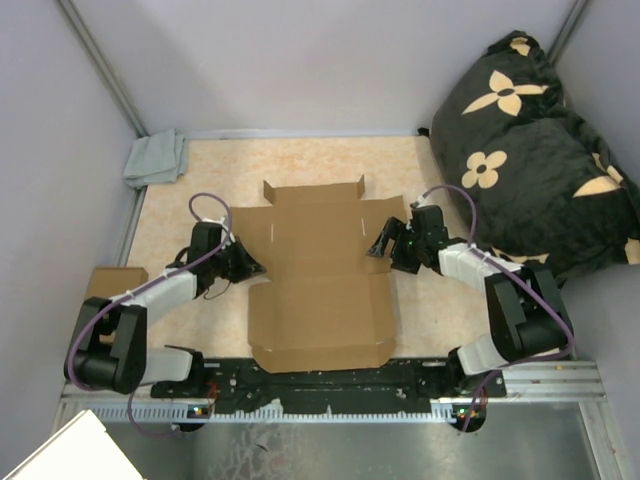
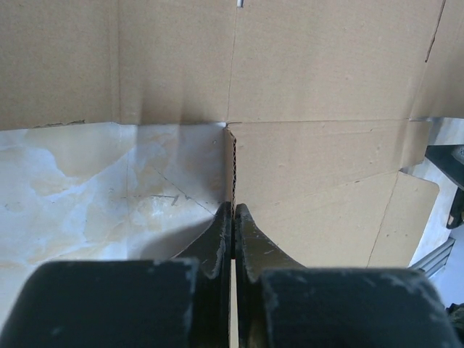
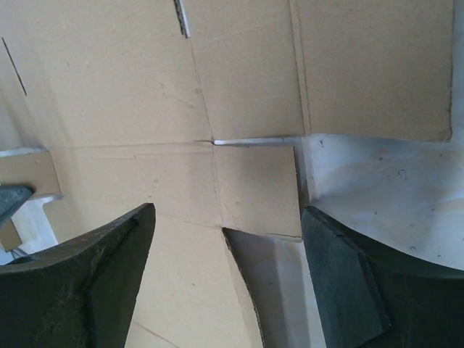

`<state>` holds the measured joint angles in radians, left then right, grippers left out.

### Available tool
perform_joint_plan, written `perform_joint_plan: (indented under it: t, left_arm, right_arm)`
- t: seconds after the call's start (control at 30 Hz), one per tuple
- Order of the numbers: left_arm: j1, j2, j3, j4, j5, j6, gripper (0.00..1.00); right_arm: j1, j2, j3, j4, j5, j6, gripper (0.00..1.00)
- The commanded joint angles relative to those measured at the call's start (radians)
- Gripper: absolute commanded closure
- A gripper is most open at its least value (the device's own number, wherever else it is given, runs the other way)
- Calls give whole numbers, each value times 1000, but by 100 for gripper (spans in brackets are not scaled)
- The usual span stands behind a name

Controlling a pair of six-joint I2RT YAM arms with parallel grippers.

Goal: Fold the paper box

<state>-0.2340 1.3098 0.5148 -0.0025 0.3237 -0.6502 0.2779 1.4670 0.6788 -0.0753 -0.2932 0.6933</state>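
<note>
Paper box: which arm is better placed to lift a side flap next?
Left, probably. The left hand is shut on the left edge of the paper box, so it can lift at once. The right hand stands open around the right flap, gripping nothing yet.

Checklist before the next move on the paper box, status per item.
1. Left gripper shut on the paper box at its left flap edge: ok.
2. Right gripper has the right flap between its fingers, jaws open, no grip: not ok.
3. Main box panels lying flat on the table, nothing on them: ok.
4. Grey cloth in the far left corner, apart from the box: ok.
5. Black cushion clear of the right arm: cannot tell.
</note>
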Motion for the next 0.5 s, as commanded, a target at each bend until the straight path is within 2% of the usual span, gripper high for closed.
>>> perform_joint_plan:
  t: [0.0, 0.2, 0.47]
  left_arm:
    - [-5, 11, 28, 28, 20, 12, 100]
    - [-6, 16, 34, 28, 29, 15, 100]
    - [-20, 25, 72, 17, 55, 23, 100]
  right_arm:
    - [36, -65, 80, 2, 1, -27, 19]
    - [61, -82, 117, -18, -1, -35, 22]
    - [104, -17, 148, 11, -30, -44, 24]
